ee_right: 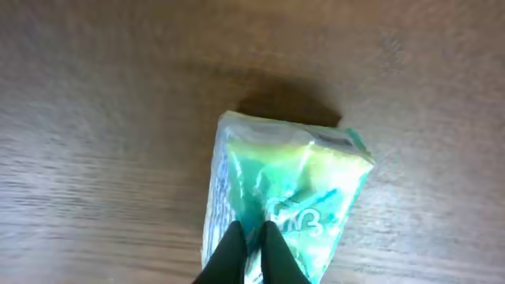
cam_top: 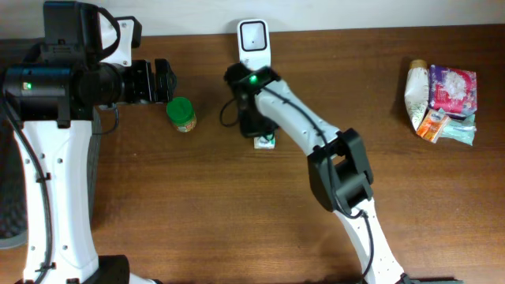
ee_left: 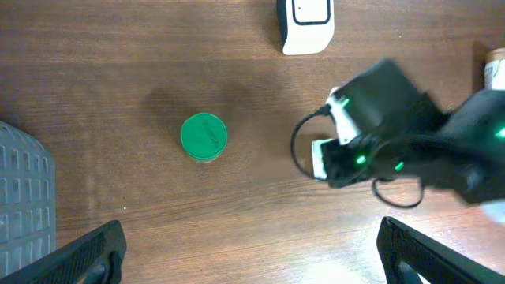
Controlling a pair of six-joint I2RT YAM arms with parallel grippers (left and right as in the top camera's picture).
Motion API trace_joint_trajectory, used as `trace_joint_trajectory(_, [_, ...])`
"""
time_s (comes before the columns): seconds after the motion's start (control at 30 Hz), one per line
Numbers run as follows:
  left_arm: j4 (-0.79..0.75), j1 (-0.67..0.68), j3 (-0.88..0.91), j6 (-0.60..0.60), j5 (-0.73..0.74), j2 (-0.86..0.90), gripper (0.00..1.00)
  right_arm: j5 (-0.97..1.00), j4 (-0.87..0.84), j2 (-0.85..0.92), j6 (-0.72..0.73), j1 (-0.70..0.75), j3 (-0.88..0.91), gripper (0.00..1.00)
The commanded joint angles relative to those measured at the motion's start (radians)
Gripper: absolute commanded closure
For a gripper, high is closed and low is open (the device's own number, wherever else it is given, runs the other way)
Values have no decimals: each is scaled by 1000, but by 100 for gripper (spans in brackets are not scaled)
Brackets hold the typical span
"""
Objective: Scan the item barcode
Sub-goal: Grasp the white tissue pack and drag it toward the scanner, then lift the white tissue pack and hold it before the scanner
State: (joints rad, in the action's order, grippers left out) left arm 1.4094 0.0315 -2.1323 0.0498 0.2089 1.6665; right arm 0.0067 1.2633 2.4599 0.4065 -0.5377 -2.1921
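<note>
Your right pincer (ee_right: 251,251) is clamped shut on the lower edge of a green and white sachet (ee_right: 288,197), the item to be scanned. The sachet fans out ahead of the fingertips over the brown surface (ee_right: 95,118). From above, the white barcode scanner (cam_top: 254,39) stands just beyond this pincer, its square window showing. The sachet peeps out on the pincer's near side, so the item is close to the reader but not over it. Your left pincer (cam_top: 162,80) hangs wide open and empty, off to the right pincer's left, with a green-lidded jar (cam_top: 181,113) just beside it.

The step in hand looks like presenting the sachet to the reader. To do it well, keep the pinch firm, since a soft packet held by one edge will likely droop. Carry it forward over the scanner window and turn the wrist until the barcode panel faces the window squarely. No barcode shows in the wrist view, so it may lie on the hidden face. Hold the sachet flat and steady there.
</note>
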Motion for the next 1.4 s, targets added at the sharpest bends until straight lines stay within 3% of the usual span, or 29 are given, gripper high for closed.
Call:
trace_joint_trajectory(0.0, [-2,-4,-5,6,3,2,1,-444,20,-32,-163,123,-75,96])
trace_joint_trajectory(0.13, [-2,-4,-5,6,3,2,1,-784,31,-32,-301,229,-37,96])
trace_joint_trajectory(0.27, [-2,-4,-5,6,3,2,1,-916,-41,-30,-323,259,86,96])
trace_joint_trajectory(0.33, [-2,-4,-5,6,3,2,1,-772,-60,-30,-320,243,126,96])
trace_joint_trajectory(0.43, [-2,-4,-5,6,3,2,1,-441,-8,-74,-230,193,50,84])
trace_joint_trajectory(0.5, [-2,-4,-5,6,3,2,1,-294,47,-98,-206,150,-31,53])
trace_joint_trajectory(0.57, [-2,-4,-5,6,3,2,1,-145,62,-97,-165,94,-51,44])
trace_joint_trajectory(0.7, [-2,-4,-5,6,3,2,1,175,-8,-89,32,-27,-2,46])
trace_joint_trajectory(0.93, [-2,-4,-5,6,3,2,1,268,-156,-18,111,-80,154,52])
trace_joint_trajectory(1.07, [-2,-4,-5,6,3,2,1,250,-179,-20,111,-82,195,96])
trace_joint_trajectory(1.17, [-2,-4,-5,6,3,2,1,79,-127,-30,89,-34,105,96])
trace_joint_trajectory(1.27, [-2,-4,-5,6,3,2,1,-459,-70,-62,-113,97,-23,96])
trace_joint_trajectory(1.37, [-2,-4,-5,6,3,2,1,-789,-72,-60,-208,173,-10,96])
